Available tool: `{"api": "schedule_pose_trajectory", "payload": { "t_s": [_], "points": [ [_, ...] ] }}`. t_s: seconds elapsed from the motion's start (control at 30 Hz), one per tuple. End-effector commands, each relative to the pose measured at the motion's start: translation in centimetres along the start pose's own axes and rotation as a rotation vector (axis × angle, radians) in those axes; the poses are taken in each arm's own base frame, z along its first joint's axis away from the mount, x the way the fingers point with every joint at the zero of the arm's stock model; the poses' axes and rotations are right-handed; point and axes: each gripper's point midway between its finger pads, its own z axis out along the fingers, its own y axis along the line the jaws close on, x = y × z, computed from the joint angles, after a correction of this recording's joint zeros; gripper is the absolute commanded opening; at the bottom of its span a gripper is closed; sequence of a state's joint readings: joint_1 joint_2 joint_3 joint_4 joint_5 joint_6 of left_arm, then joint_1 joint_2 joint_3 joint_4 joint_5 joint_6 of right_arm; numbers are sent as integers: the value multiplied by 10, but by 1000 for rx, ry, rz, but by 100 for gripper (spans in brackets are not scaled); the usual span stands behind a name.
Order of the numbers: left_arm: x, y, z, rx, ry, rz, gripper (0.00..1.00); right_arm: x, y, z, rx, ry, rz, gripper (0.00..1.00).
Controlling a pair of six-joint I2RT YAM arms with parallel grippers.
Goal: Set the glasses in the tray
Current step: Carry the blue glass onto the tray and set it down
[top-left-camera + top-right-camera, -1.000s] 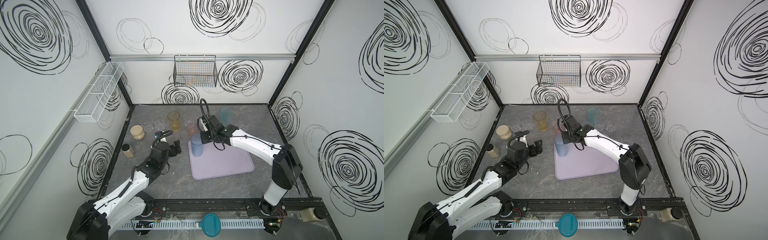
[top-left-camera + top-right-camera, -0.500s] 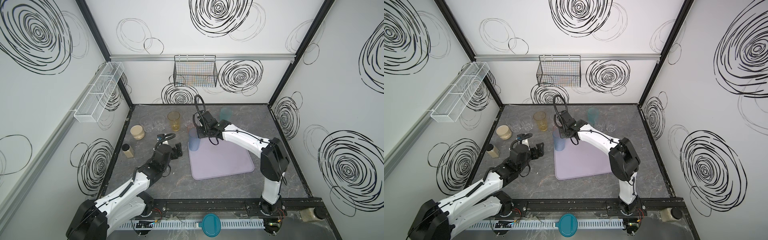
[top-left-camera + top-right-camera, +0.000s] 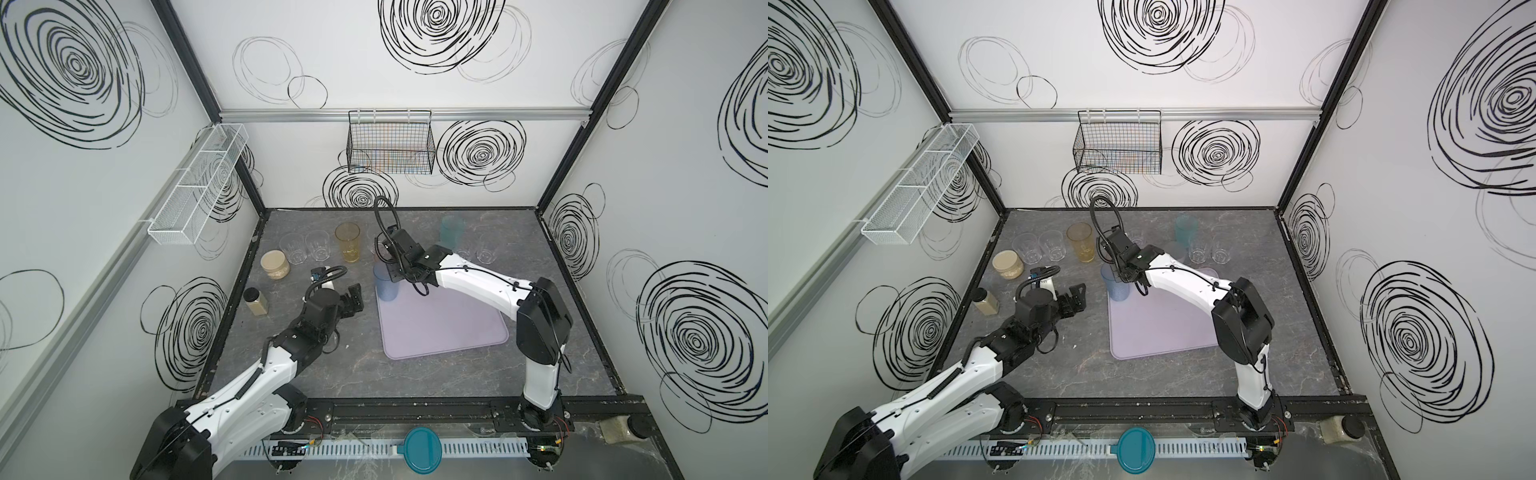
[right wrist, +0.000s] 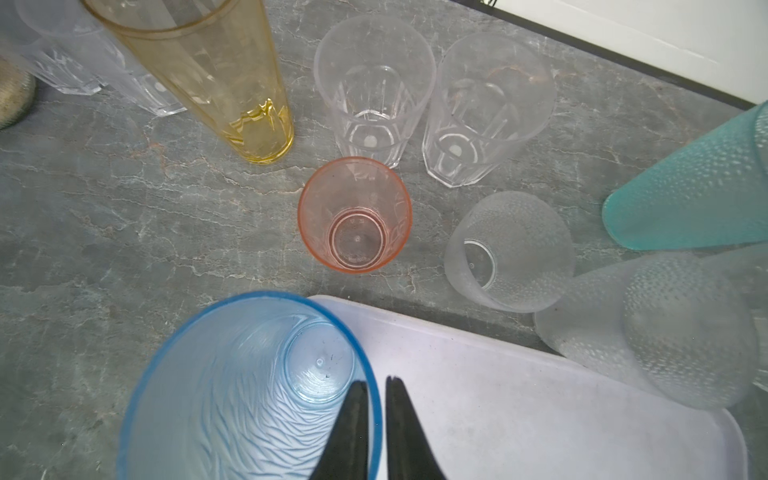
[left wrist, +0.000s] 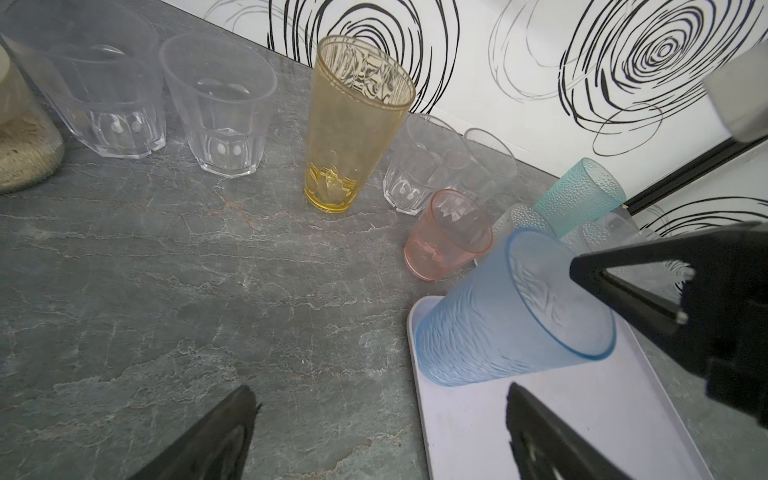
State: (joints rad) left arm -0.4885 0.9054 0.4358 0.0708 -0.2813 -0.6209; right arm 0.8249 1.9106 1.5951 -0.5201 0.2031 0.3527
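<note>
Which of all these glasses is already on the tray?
The tall blue glass: it alone stands upright on the lilac tray, at its far corner. The rest stand off the tray on the grey tabletop.

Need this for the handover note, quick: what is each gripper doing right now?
Left gripper: open, empty.
Right gripper: fingertips straddle the blue tumbler's rim, barely apart; whether it grips cannot be told.
</note>
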Motion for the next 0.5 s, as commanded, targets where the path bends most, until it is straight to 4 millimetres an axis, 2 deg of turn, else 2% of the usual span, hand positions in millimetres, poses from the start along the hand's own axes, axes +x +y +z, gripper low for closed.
{"api": "schedule_pose_trajectory", "payload": {
  "t_s": [0.0, 0.23, 0.33, 0.47],
  "points": [
    [-19, -7, -3, 20, -39, -2, 97, 3, 0, -7, 11, 2, -24, 28],
    [-34, -9, -4, 33, -30, 16, 98, -9, 11, -27, -63, -35, -13, 47],
    [-53, -15, -4, 49, -29, 74, 99, -19, 14, -46, -102, -61, -1, 52],
    [-92, -16, 6, 27, -15, 155, 98, -29, 9, -81, -140, -127, 28, 58]
  ]
}}
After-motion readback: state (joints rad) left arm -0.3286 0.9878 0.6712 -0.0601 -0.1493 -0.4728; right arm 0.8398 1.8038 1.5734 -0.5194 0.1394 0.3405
